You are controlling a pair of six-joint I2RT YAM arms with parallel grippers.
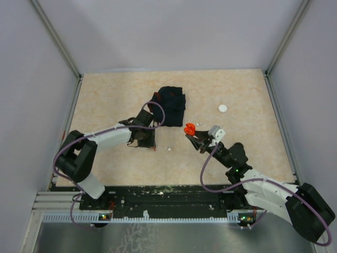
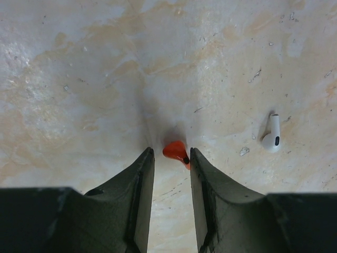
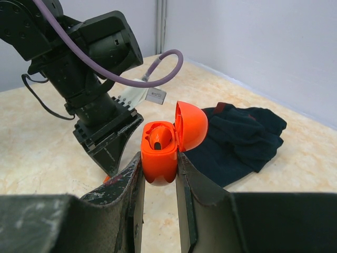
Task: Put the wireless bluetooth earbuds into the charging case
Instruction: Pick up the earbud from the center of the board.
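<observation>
Orange charging case, lid open: right gripper clamps it | left gripper ajar, half-hiding red earbud

Crumpled dark navy cloth lay bunched on a mottled beige table.
A small white disc, perhaps a cap or token, sat well apart to its right; red trim showed at one fold.
</observation>
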